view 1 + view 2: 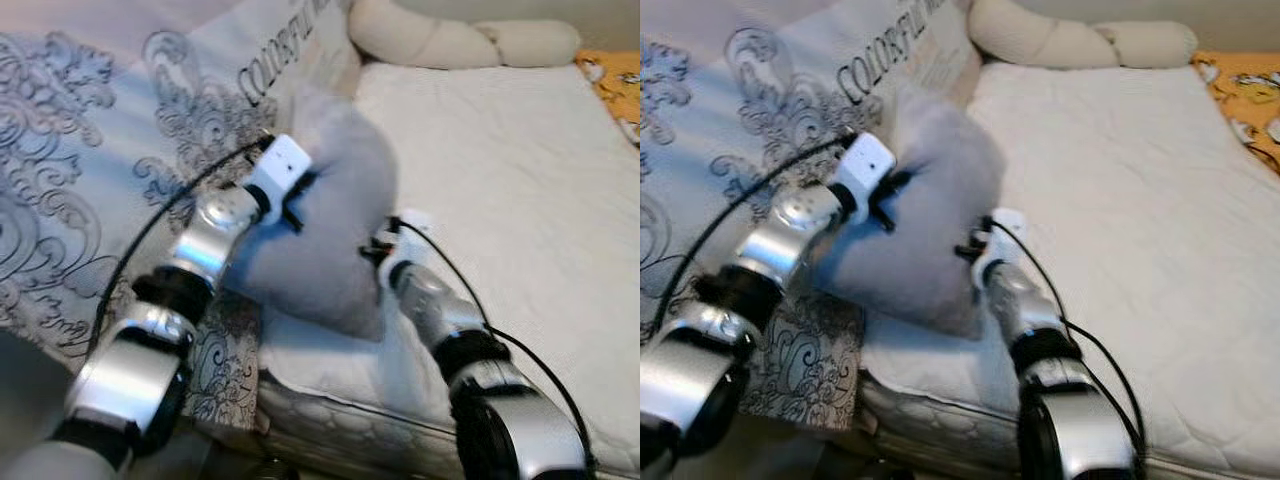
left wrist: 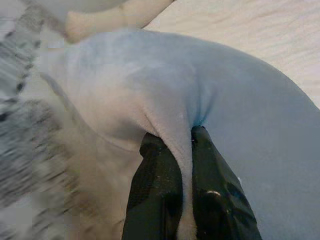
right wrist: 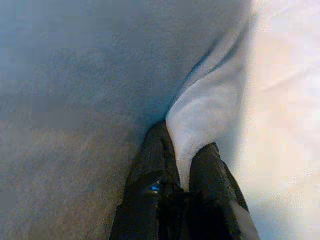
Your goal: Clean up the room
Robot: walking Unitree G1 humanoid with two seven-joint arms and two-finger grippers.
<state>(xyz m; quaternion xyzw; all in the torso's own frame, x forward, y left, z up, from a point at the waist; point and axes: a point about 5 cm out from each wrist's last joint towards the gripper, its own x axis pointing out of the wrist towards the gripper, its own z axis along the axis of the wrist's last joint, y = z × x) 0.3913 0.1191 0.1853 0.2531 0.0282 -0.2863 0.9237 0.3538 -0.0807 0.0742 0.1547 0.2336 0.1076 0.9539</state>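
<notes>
**Both grips are thin folds and may slip**

The left gripper [image 2: 184,150] and the right gripper [image 3: 186,150] each pinch only a fold of the grey pillow [image 1: 330,215], held above the near edge of the mattress [image 1: 500,170]. A pull could free it. The patterned blanket [image 1: 90,170] lies beside, and the cream bolster [image 1: 450,40] sits at the far edge.

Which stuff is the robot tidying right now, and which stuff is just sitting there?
Being tidied:
- grey pillow, pinched by the left gripper and the right gripper

Just sitting there:
- white mattress
- patterned blanket beside it
- long cream cushion at the far end
- orange cloth at the far corner
</notes>
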